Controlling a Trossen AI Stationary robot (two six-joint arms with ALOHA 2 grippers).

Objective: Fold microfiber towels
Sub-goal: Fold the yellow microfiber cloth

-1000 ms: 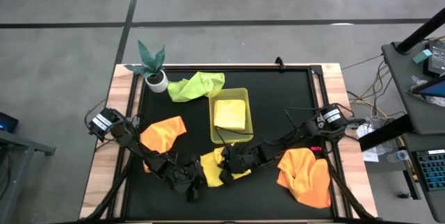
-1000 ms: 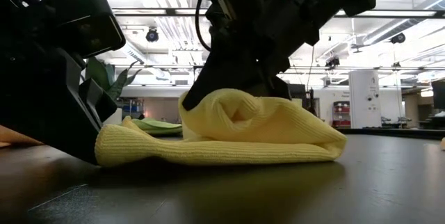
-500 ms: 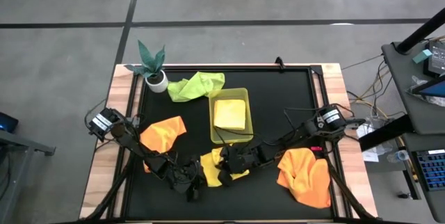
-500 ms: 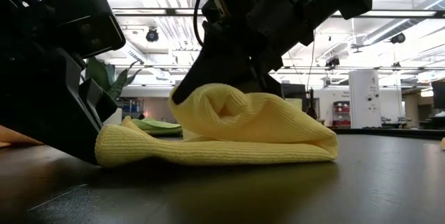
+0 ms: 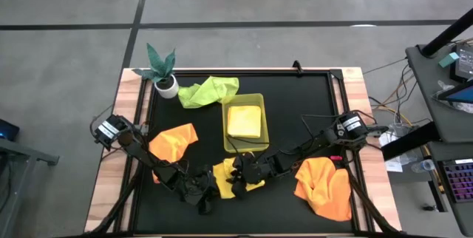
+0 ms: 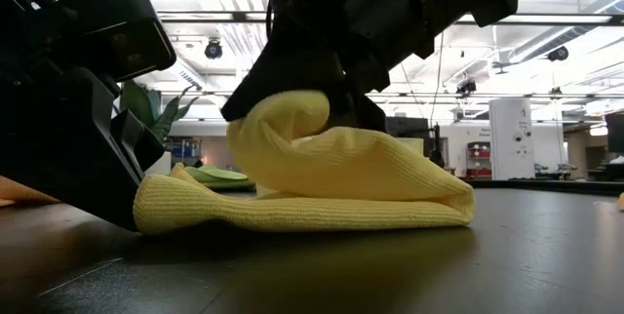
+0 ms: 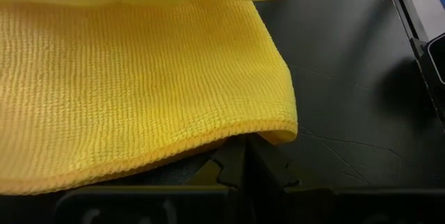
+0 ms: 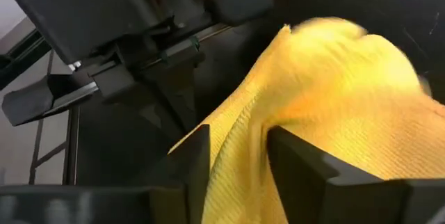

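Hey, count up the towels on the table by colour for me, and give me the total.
Orange towels: 2
Pale yellow towels: 2, one in the tray, one at the front between the grippers
Light green towels: 1
Total: 5

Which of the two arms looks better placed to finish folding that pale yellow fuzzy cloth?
The right gripper, probably: it straddles a raised fold of the pale yellow fuzzy cloth with parted fingers, while the left gripper pins its edge, shut.
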